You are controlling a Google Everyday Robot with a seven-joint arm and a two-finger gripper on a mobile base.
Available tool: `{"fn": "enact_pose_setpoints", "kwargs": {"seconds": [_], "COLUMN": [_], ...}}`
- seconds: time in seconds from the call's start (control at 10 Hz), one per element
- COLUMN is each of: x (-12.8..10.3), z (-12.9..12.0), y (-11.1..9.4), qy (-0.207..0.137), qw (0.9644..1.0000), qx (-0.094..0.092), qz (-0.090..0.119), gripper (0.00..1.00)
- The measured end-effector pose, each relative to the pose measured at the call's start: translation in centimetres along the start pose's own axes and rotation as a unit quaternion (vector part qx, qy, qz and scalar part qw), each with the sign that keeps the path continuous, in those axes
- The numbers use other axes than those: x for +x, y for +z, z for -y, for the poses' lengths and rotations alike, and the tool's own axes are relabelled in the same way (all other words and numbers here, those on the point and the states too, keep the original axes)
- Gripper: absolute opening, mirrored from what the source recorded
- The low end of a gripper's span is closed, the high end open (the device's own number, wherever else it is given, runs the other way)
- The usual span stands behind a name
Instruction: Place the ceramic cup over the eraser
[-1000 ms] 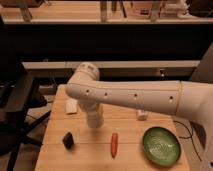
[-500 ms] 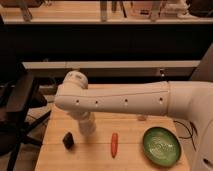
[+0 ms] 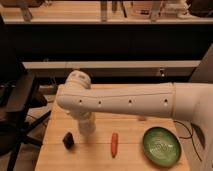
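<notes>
Leftward and down is how my arm has swung over the last second, carrying its white end closer to the eraser; in the last half second it barely shifts.

Under me is a pale wooden table of long planks. Behind it runs a dark wall with a white ledge and a lit shelf higher up. A black office chair stands off the table's left edge.

My gripper hangs straight down from the bent elbow, high over the table's left half. Whether it is clamped or free I cannot tell, as the forearm covers it. The white cylinder at its lower end reads as the ceramic cup, upright with its long axis vertical. I cannot tell which way its mouth faces.

The eraser lies on the wood below the gripper, to its left and nearer the camera, apart from the cup. It is a chunky dark block and I cannot make out its long axis.

To the gripper's right lies an orange carrot, its length running near to far. Further right, well apart, sits a green plate.
</notes>
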Motion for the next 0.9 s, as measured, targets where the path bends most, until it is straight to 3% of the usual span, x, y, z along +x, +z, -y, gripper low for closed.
{"fn": "enact_pose_setpoints", "kwargs": {"seconds": [0.2,0.4,0.9], "x": [-0.1,-0.7,-3.4], "z": [0.7,1.7,5.2], "y": [-2.7,-4.0,-4.0], "qy": [-0.004,-0.019,-0.073], "qw": [0.9998,0.9994,0.9969], "qx": [0.016,0.026,0.028], "qz": [-0.007,-0.01,0.003], "gripper": [0.01,0.01,0.01]}}
